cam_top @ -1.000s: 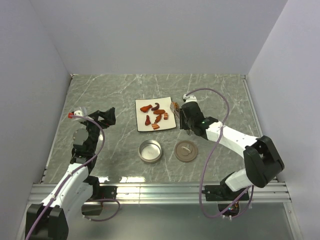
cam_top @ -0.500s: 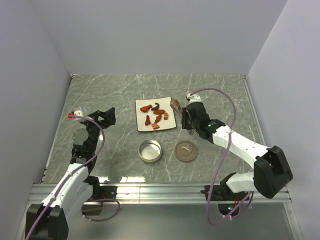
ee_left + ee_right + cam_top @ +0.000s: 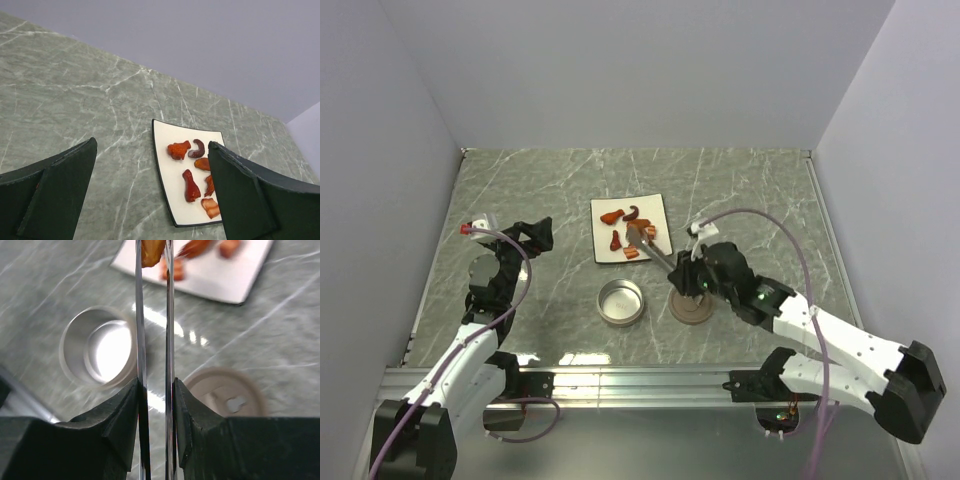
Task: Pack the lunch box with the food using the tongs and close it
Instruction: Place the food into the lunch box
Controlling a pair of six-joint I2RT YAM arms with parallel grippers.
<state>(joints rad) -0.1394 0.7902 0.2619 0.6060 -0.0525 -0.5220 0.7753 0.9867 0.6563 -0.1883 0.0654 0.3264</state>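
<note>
Checking the right wrist feed, I see the right gripper [image 3: 155, 386] pinched partway onto the tongs [image 3: 139, 340], thin steel arms nipping an orange food piece [image 3: 151, 252]; overhead blurs that; left gripper [image 3: 152, 150] gapes, empty; round metal lunch box [image 3: 604, 303] at six o'clock of the plate [image 3: 602, 232], lid [image 3: 690, 309] at its three; veined grey-green table [image 3: 520, 200], pale walls [image 3: 620, 70].

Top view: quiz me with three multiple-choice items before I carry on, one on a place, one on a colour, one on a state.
1. Relative to the tin, the brown lid lies:
A on top of it
B on the table, to its right
C behind it

2. The plate is:
A black
B blue
C white

3. The right gripper is:
A shut on the tongs
B open and empty
C shut on the lid

Answers: B, the lid lies flat beside the open tin. C, its bare surface is white. A, it clamps the tongs' two arms.
</note>
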